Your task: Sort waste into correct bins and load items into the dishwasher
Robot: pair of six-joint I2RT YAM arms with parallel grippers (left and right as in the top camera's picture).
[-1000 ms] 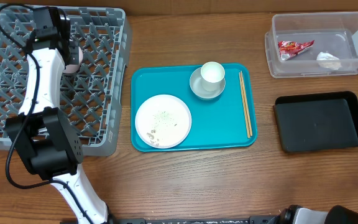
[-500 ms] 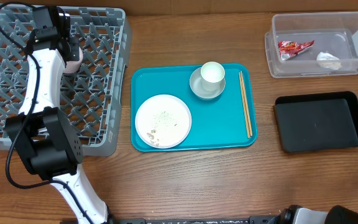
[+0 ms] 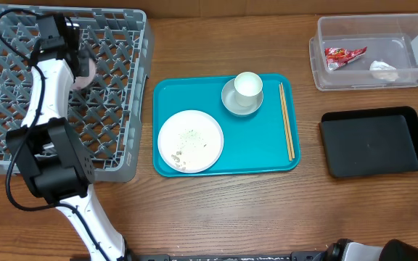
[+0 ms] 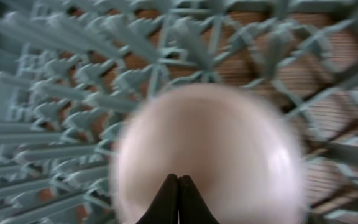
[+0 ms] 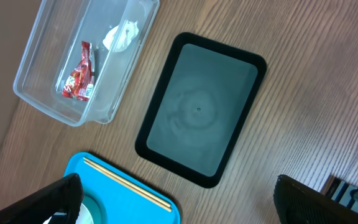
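Left wrist: left gripper (image 4: 178, 182) pressed together, pinching small bowl (image 4: 210, 143) over dish rack (image 4: 55, 93); right gripper (image 5: 178, 183) spread wide.

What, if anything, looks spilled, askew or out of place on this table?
Nothing is spilled or damaged. The only mess is pale food crumbs scattered on the flat white round plate on the teal plastic tray. The small white cup stands upright inside a small round white bowl.

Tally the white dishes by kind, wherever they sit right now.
Bowls: 2, a bowl under the cup on the teal tray, a second bowl held by the left gripper over the rack
Cups: 1
Plate: 1
Total: 4
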